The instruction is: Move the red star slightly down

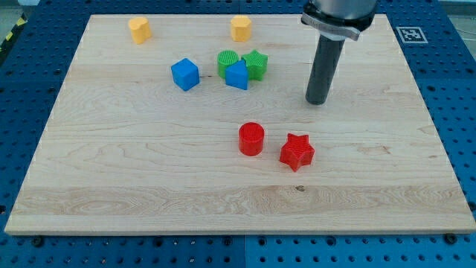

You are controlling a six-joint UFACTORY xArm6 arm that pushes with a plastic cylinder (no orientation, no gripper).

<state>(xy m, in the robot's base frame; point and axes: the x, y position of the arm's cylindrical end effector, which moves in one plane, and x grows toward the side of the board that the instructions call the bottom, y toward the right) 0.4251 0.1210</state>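
The red star [297,152] lies on the wooden board [134,164], a little right of the view's middle. A red cylinder [251,139] stands just to its left, apart from it. My tip [317,101] rests on the board above and slightly right of the red star, with a clear gap between them. The dark rod rises from the tip to the grey arm end at the view's top edge.
A blue cube [185,74] sits left of a tight cluster: a green cylinder [227,62], a blue block [237,76] and a green star [255,64]. Two yellow blocks [139,30] [240,28] lie near the board's top edge.
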